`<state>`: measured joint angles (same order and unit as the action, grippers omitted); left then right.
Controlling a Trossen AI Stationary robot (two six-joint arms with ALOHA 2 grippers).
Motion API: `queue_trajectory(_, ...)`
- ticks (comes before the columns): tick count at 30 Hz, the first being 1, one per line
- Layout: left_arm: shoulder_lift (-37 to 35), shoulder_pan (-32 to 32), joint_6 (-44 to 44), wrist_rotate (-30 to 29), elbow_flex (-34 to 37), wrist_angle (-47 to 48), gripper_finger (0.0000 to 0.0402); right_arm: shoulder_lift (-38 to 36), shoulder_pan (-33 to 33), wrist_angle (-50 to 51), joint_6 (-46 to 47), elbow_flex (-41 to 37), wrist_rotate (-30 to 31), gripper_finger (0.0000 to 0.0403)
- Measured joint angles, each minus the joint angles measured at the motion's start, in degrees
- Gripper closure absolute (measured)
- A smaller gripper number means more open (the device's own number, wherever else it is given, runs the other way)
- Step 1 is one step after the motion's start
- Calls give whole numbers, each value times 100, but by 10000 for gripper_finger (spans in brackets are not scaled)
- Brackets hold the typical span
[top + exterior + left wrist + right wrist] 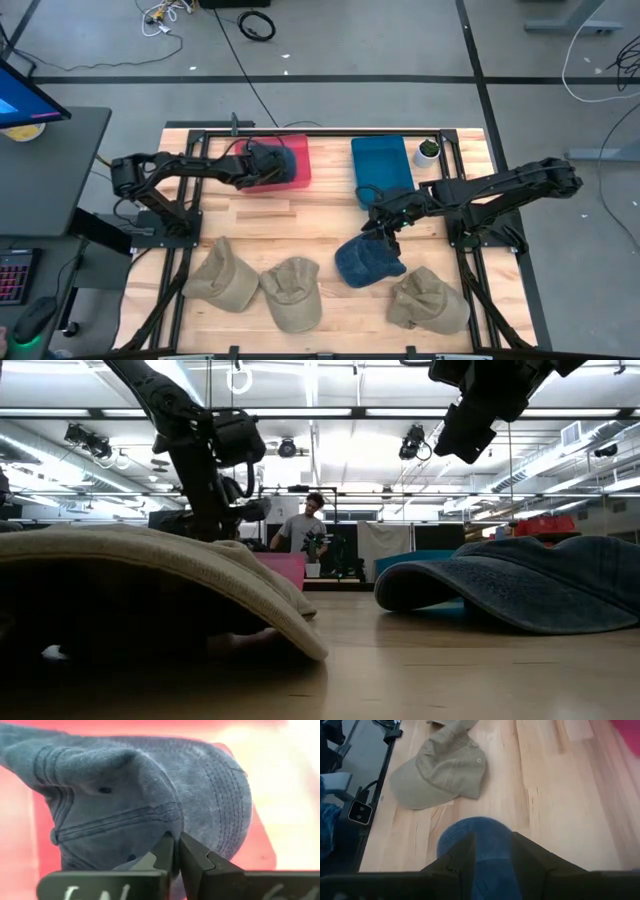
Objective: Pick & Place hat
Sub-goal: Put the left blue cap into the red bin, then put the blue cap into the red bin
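A blue denim hat [283, 160] is at the red bin [303, 172] on the table's far side; my left gripper [262, 166] is shut on it, and it fills the left wrist view [150, 795]. A second blue hat [366, 263] lies on the table on its brim and crown edge [530, 595]. My right gripper [385, 232] hovers open just above its far side, raised clear of it in the low view [470, 430]. In the right wrist view the fingers [492, 847] stand to either side of this hat [480, 840]. My left gripper pinches a fold of the blue hat's crown [167, 827] between its two shut fingers [195, 855], close to where the crown meets the stitched brim [227, 800]. The hat is over the red bin; I cannot tell whether it rests in the bin.
Three tan hats lie along the near edge [222, 277] [292, 292] [428, 300]; the nearest one fills the low view's left [150, 575]. A blue bin [382, 165] stands right of the red one, with a small pot [428, 150] beside it. A person [305, 530] stands in the room beyond.
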<state>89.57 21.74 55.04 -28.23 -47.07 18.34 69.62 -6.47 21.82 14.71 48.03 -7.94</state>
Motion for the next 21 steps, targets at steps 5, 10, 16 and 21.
queue_trajectory(5, -8, 190, -252, 3, 0, 108, 327, 168, -122, 290, 331, -2, 0, 277)
queue_trajectory(10, -195, 211, -870, 60, -99, 76, 290, 489, -369, 323, 452, -2, -5, 271)
queue_trajectory(16, -602, 62, -2298, 242, -523, 133, 262, 815, -589, 453, 1307, -2, -8, 233)
queue_trajectory(21, -840, -186, -4040, 679, -905, 113, 252, 1011, -824, 1123, 2461, -2, -3, 206)
